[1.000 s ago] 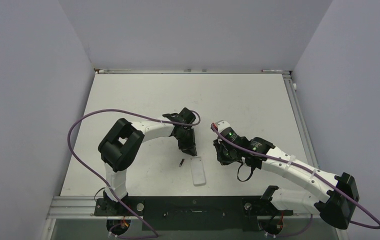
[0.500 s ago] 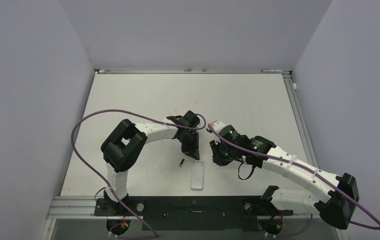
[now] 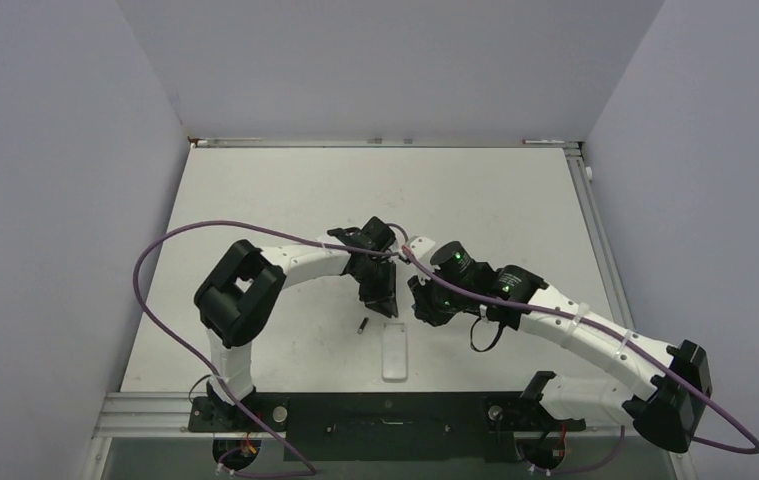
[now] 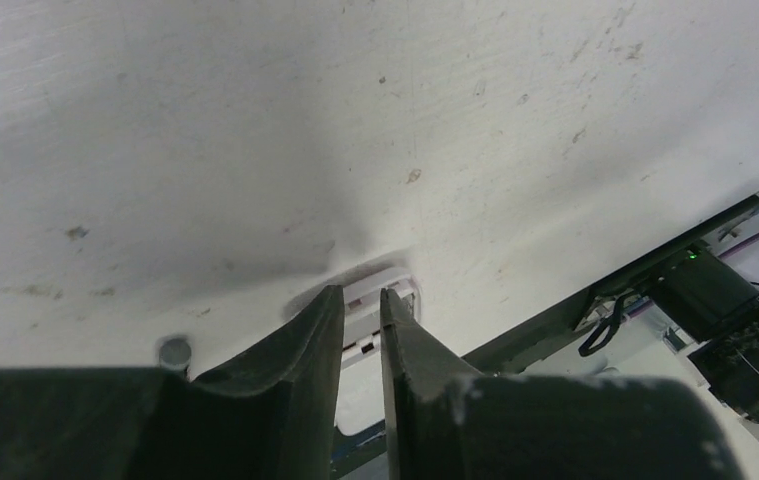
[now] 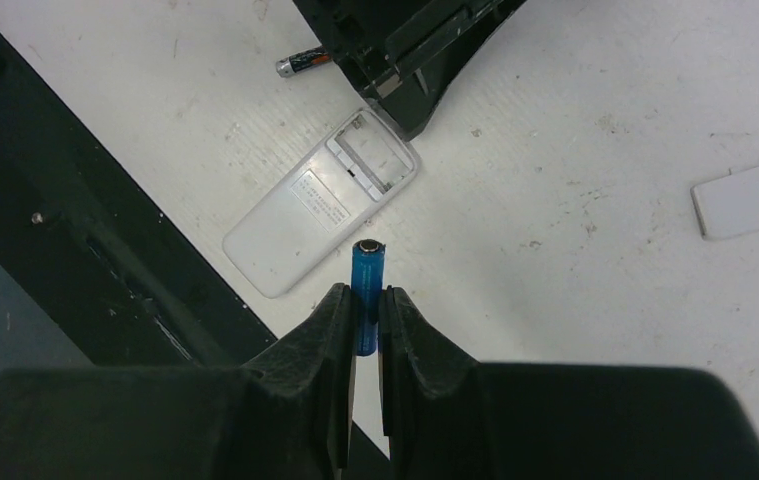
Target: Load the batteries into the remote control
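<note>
Remote control point(image 3: 393, 352) lies nearest the front, back up. Right wrist cam shows its battery bay point(image 5: 370, 160) open, which the top cam can't resolve. Dark battery point(image 3: 362, 325) is loose just left of it. Right gripper point(image 5: 367, 300) is clamped on the blue battery point(image 5: 368, 265), just beside the remote control. Left gripper point(image 4: 361, 296) tips are at the remote's far end with a slim gap between them; can't tell if it's gripping. White cover point(image 5: 745, 200) shows only on right wrist cam.

left arm point(image 3: 295, 262) bends forward and inward, left gripper point(image 4: 360, 297) pointing down at the table, fingers a narrow gap apart. right arm point(image 3: 575, 335) stretches in low from the right, right gripper point(image 5: 366, 296) just beside the left one, fingers pinched on a battery point(image 5: 368, 268).
</note>
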Action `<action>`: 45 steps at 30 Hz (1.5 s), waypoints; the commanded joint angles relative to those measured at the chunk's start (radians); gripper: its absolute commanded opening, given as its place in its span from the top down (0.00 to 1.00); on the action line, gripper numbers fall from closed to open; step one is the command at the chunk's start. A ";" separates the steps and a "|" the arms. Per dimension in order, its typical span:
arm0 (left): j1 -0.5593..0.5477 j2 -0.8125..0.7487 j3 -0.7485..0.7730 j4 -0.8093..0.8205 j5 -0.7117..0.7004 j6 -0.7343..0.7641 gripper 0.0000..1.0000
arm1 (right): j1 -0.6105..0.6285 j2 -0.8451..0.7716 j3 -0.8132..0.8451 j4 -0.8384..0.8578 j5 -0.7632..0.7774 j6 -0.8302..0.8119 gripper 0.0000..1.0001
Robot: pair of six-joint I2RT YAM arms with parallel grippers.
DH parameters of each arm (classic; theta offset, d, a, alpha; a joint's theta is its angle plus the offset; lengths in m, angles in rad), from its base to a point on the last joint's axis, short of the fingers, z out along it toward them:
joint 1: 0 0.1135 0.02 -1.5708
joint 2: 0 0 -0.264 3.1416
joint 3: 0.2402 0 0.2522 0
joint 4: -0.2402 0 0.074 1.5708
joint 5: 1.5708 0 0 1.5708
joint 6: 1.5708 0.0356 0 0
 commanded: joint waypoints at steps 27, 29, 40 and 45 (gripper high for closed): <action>0.182 -0.497 -0.372 0.025 0.038 -0.041 0.48 | 0.008 0.310 0.116 0.031 -0.085 -0.631 0.91; 0.188 -0.511 -0.403 0.034 0.035 -0.048 0.46 | 0.009 0.339 0.122 0.042 -0.091 -0.648 0.91; 0.194 -0.541 -0.496 0.048 0.039 -0.068 0.36 | 0.067 0.455 0.150 0.064 -0.074 -0.711 0.90; 0.196 -0.554 -0.504 0.035 0.030 -0.063 0.34 | 0.073 0.491 0.160 0.078 -0.046 -0.705 0.90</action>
